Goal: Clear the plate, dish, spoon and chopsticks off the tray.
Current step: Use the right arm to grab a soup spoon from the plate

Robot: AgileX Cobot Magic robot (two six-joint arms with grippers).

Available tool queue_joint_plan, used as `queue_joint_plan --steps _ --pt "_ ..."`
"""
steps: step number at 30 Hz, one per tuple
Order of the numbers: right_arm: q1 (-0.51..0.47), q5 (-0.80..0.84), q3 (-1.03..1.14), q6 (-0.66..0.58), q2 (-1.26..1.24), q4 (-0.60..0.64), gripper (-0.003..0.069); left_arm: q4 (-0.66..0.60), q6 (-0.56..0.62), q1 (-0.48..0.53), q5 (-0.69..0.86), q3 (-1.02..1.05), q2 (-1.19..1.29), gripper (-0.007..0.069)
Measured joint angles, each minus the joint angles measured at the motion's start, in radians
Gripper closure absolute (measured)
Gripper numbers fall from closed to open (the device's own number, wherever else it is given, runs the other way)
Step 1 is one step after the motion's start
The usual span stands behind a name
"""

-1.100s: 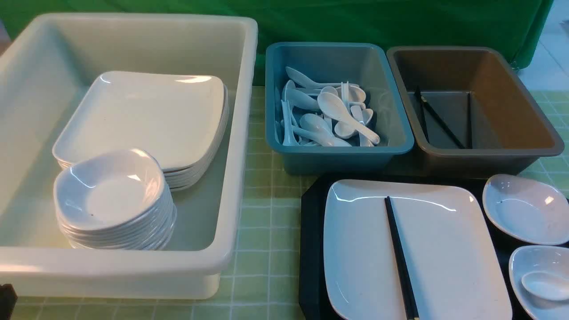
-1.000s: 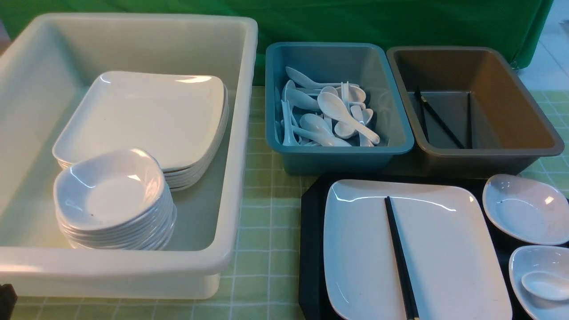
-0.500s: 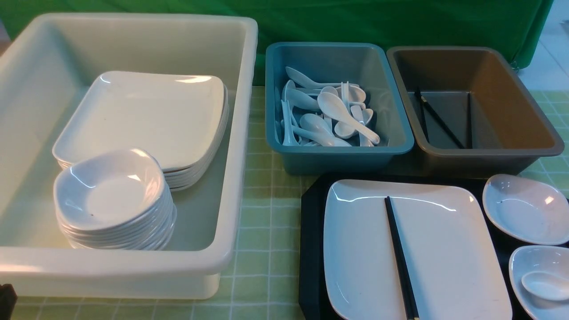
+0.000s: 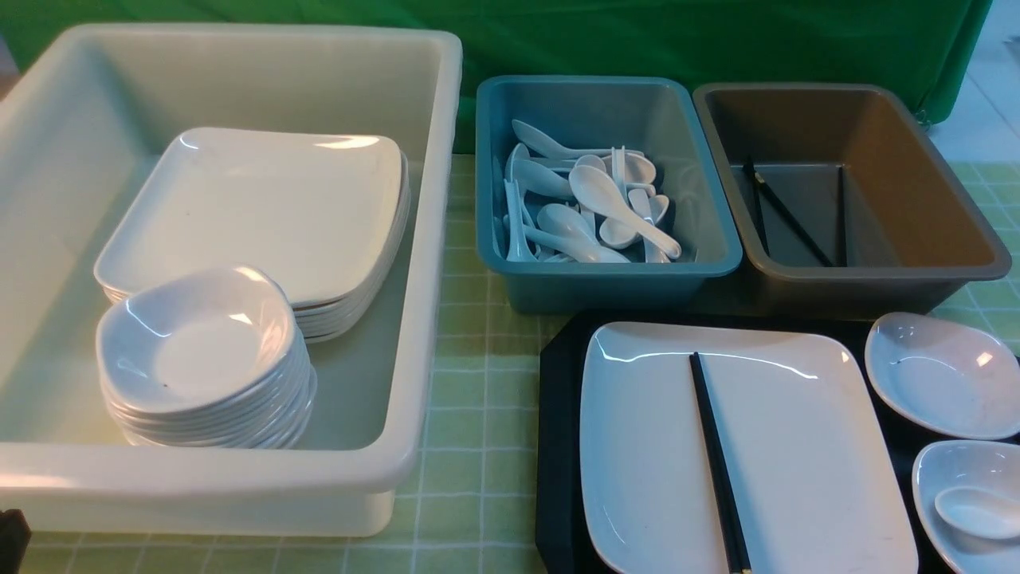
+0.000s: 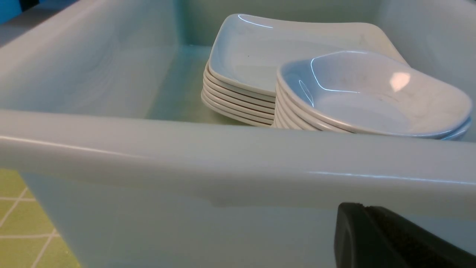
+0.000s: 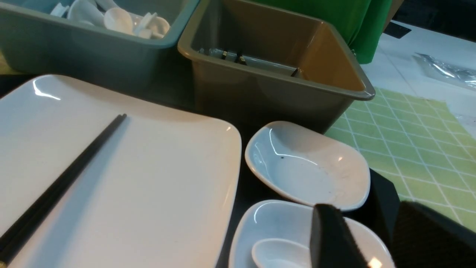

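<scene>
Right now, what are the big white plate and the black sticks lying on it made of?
The plate looks like glazed ceramic or hard melamine plastic. It is smooth, glossy white, with bright light streaks near its rim, and I cannot tell which. The chopsticks look like black plastic or lacquered wood, smooth with only a faint sheen.

My left tool (image 5: pixel 386 238) showed as a matte black block with a smooth rounded edge and a rough, grainy pad. My right tool (image 6: pixel 375 238) had two black fingers (image 6: pixel 331 238), blunt-tipped and coarse-faced.
</scene>
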Motion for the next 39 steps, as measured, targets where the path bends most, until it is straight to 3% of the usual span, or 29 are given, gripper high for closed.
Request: queue_joint_plan --steps 25,29,31,32,34,39 --pt "0.000 0.000 0.000 0.009 0.000 0.009 0.0416 0.000 0.000 0.000 0.000 0.000 0.000 0.0624" --pt "0.000 -0.023 0.000 0.235 0.000 0.188 0.0416 0.000 0.000 0.000 0.000 0.000 0.000 0.0624" --pt "0.000 -0.054 0.000 0.448 0.000 0.322 0.0416 0.000 0.000 0.000 0.000 0.000 0.000 0.0624" --pt "0.000 -0.056 0.000 0.465 0.000 0.330 0.0416 0.000 0.000 0.000 0.000 0.000 0.000 0.0624" --pt "0.000 -0.076 0.000 0.629 0.000 0.386 0.0416 0.000 0.000 0.000 0.000 0.000 0.000 0.0624" --pt "0.000 -0.123 0.000 0.709 0.000 0.410 0.0419 0.000 0.000 0.000 0.000 0.000 0.000 0.0624"
